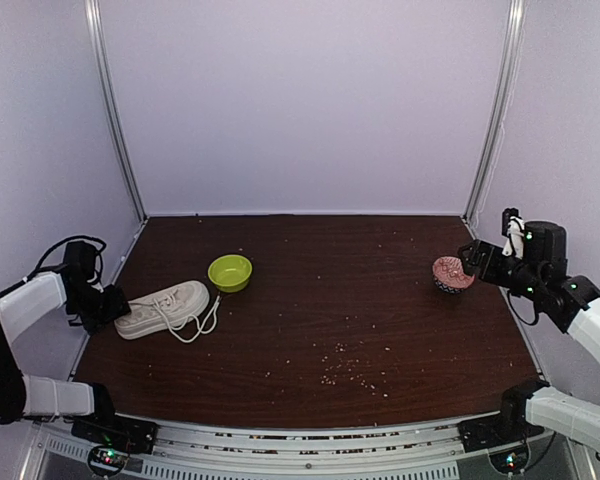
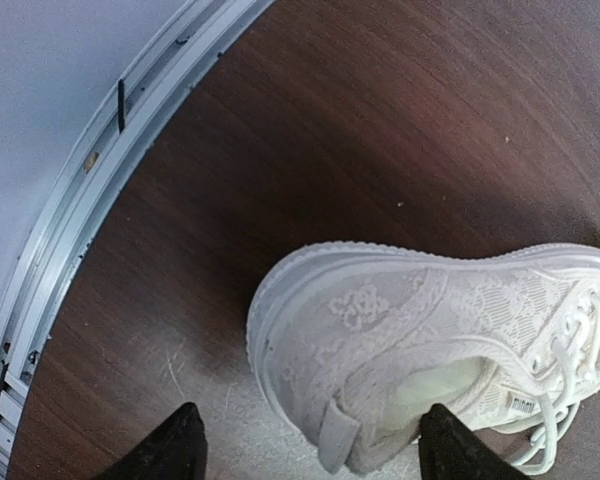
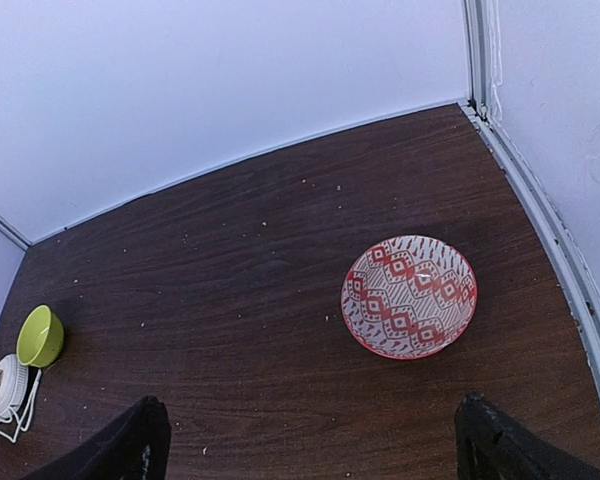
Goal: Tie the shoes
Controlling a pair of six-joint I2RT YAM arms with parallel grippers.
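Left gripper [image 2: 312, 415]: two black fingers set wide apart at the sneaker's heel end. The heel lies between them; the left finger stands clear of it and the right one is at the collar, touching or nearly so.
Sneaker [image 1: 163, 308]: one, off-white, low-top, lying on its sole at the far left of the worktop with the heel towards the left gripper. The upper is lace-patterned fabric with a floral weave, and there is a pull tab at the heel. The sole is thick, white and ribbed along the rim.
Laces [image 1: 195, 325]: white, flat and long, threaded across the tongue. Their loose ends trail in loops on the worktop just beside the sneaker.
Green bowl [image 1: 230, 271]: one, small, round and smooth, lime green, standing upright just beyond the sneaker's toe. Its inside shows plain green.
Worktop [image 1: 360, 300]: dark brown wood grain, rectangular, with pale walls and metal rails around it.
Crumbs [image 1: 345, 372]: many pale specks, thickest at the near middle.
Patterned bowl [image 3: 410, 297]: one, round and shallow, white with red diamond motifs and a red rim. It stands upright near the right edge, and the pattern runs unbroken across its inside.
Right gripper [image 3: 312, 400]: black fingers spread wide with nothing between them, poised above the worktop near the patterned bowl.
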